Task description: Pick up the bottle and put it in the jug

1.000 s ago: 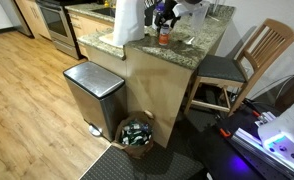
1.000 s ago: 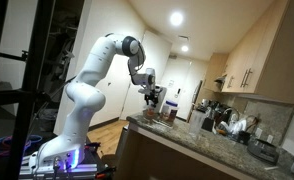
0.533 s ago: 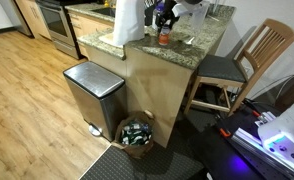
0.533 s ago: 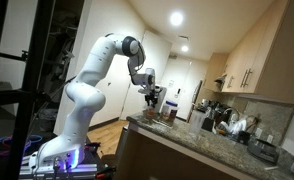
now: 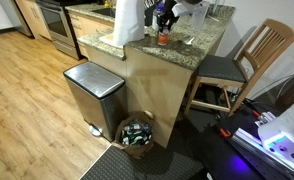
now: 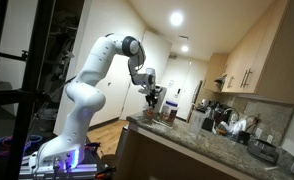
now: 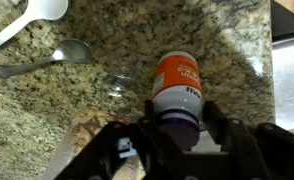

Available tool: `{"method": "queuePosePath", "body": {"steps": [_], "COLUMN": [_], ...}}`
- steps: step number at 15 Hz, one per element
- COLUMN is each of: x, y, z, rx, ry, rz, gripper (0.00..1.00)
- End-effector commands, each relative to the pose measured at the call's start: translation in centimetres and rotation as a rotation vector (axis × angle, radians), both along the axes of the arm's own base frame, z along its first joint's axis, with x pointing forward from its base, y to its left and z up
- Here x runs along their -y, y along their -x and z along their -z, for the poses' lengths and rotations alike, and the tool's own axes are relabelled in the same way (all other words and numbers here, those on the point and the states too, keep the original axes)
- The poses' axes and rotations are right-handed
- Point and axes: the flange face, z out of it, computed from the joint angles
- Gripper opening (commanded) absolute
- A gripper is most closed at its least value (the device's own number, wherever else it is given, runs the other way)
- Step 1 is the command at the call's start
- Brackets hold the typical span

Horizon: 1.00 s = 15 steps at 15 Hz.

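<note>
The bottle (image 7: 177, 75) has an orange body and a dark purple cap and stands on the speckled granite counter (image 7: 227, 40). In the wrist view my gripper (image 7: 180, 115) is right over it, one dark finger on each side of the cap, shut on it. In an exterior view the bottle (image 5: 164, 38) stands near the counter's front edge with the gripper (image 5: 165, 18) directly above it. In an exterior view the arm reaches down to the counter and ends at the gripper (image 6: 150, 98). The jug is out of the wrist view, but I can make it out in the exterior views.
A white plastic spoon (image 7: 32, 18) and a metal spoon (image 7: 57, 55) lie on the counter beyond the bottle. A tall white paper roll (image 5: 127, 20) stands beside it. A steel bin (image 5: 92, 92), a basket (image 5: 137, 133) and a wooden chair (image 5: 242, 65) stand below and beside the counter.
The arm and the bottle stay where they were in both exterior views. The jaws are too small there to show any movement.
</note>
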Motion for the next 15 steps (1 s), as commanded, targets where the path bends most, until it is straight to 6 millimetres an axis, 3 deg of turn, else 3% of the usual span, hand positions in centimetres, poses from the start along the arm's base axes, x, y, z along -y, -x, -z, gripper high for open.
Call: {"method": "queuePosePath", "body": {"steps": [1, 6, 7, 8, 10, 15], "x": [0.0, 0.8, 4.5, 5.0, 7.6, 14.9], "y": [0.0, 0.1, 2.5, 2.7, 3.4, 8.0], "z": [0.1, -0.2, -5.0, -5.5, -8.8, -19.8], "rx": [-0.009, -0.029, -0.035, -0.027, 0.015, 0.127], "ry": [0.007, 0.115, 0.104, 0.108, 0.109, 0.004], "rz": [0.032, 0.054, 0.048, 0.068, 0.107, 0.204], "gripper": [0.22, 0.22, 0.22, 0.22, 0.22, 0.22]}}
